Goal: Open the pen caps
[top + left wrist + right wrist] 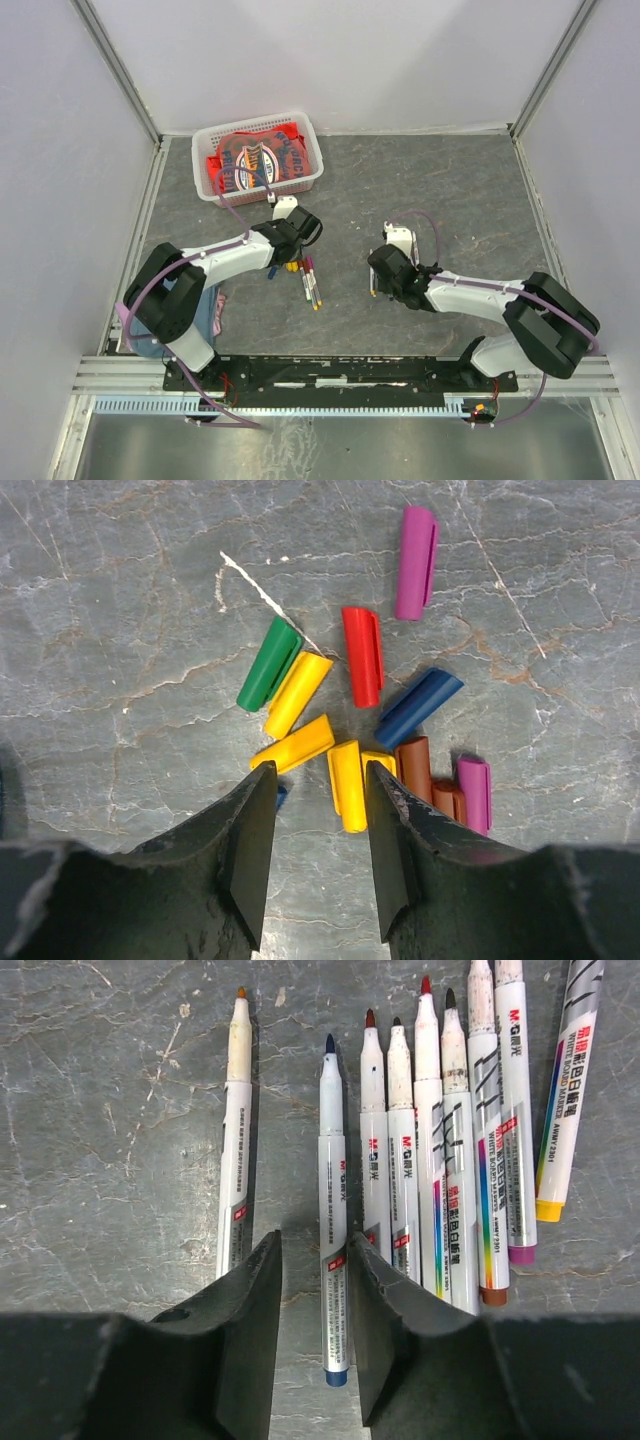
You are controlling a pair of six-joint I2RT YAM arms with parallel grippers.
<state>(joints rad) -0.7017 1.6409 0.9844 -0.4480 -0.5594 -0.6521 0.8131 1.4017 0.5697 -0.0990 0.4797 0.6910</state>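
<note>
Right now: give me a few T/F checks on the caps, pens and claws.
1. Most pen caps lie loose on the table. True.
2. The left claw is shut on a yellow cap. False: it is open and empty.
3. The red cloth lies in the white basket. True.
4. The markers by the right claw are capped. False: their tips are bare.

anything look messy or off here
Most caps lie off the pens in a loose jumble, pointing every way, some touching. The pens by the right claw lie bare-tipped in a tidy row, with a few capped pens apart by the left claw. Nothing looks broken.
</note>
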